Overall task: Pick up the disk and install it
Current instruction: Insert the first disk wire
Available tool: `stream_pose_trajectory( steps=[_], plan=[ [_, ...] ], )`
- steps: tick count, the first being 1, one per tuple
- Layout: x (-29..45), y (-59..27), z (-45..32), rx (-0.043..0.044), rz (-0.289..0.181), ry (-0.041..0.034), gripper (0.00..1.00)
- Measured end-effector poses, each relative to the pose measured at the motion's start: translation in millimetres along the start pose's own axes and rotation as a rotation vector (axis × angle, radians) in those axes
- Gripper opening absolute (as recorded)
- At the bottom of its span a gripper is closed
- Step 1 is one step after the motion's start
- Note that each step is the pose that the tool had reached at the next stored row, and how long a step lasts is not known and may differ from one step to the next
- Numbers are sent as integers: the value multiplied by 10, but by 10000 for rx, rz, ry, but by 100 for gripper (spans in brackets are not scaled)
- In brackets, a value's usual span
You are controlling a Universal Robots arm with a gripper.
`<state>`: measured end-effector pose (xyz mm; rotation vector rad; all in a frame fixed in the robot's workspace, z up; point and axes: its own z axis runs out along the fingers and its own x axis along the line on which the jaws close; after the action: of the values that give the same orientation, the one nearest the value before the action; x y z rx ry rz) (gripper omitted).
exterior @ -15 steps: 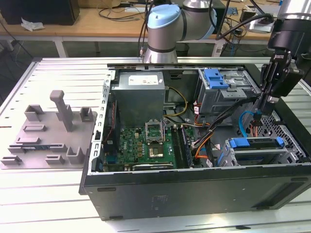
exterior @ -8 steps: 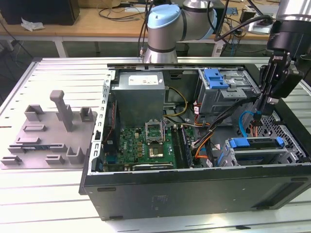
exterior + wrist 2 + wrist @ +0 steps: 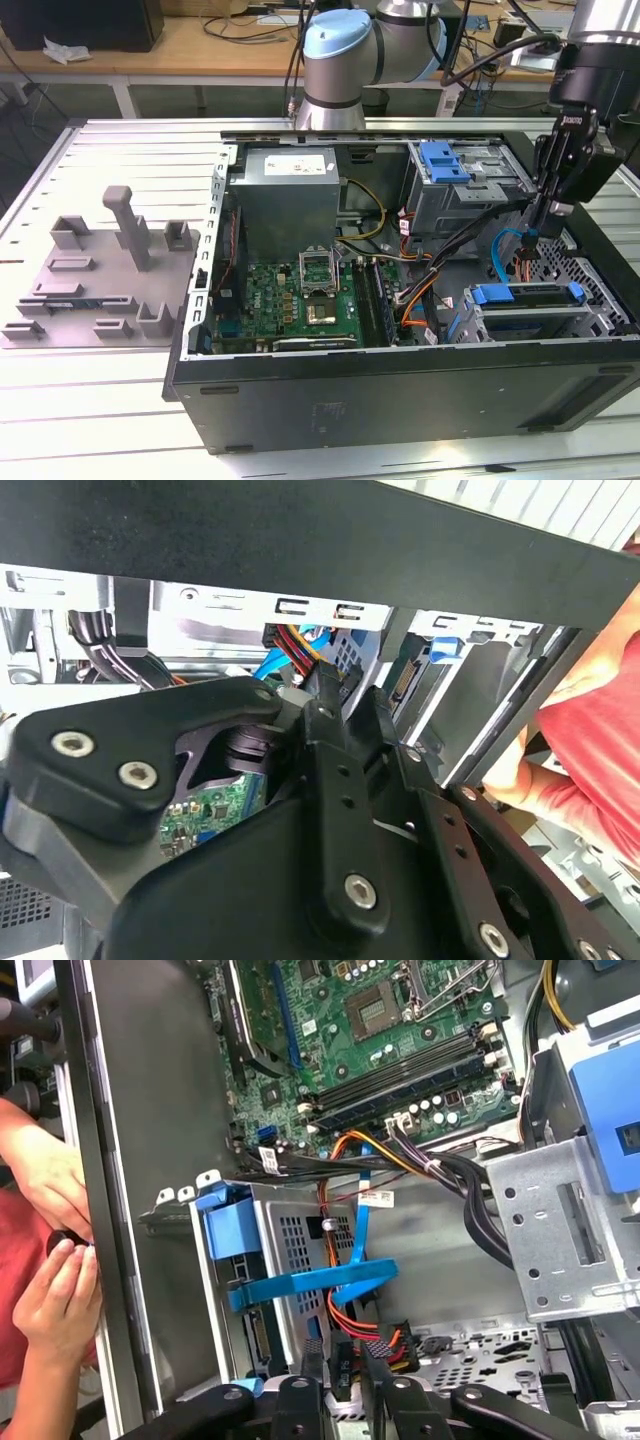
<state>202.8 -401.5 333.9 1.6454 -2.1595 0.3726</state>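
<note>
A slatted metal counter carries one open computer case lying on its side and one grey fixture plate at the exterior view's left.

**Disk.** One disk sits in the lower drive cage at the exterior view's right, just inside the case's near wall. It shows as a flat silver-and-dark slab with a blue plastic carrier along its upper edge. The carrier ends in a blue tab at each end. The long axis of the disk runs from the exterior view's left to its right, parallel to the near wall of the case.

**Arm.** One robot arm reaches down into the case. Its gripper hangs just above and behind the disk, beside one light-blue data cable. In the first wrist view the gripper stands at a black connector with red, yellow and orange wires. Whether the gripper is clamped on the connector cannot be told.

**Other parts.** One grey power supply and one green motherboard occupy the case. One light-blue latch sits on the upper cage. Two hands of a person rest outside the case wall in the first wrist view.
</note>
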Motion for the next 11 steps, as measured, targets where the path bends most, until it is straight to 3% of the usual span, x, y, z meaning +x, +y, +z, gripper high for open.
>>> stream_pose_trajectory(
  steps=[2,11],
  plan=[
    [0,-1,3,9,-5,-5,16],
    [9,3,8,19,-12,-4,16]
  ],
)
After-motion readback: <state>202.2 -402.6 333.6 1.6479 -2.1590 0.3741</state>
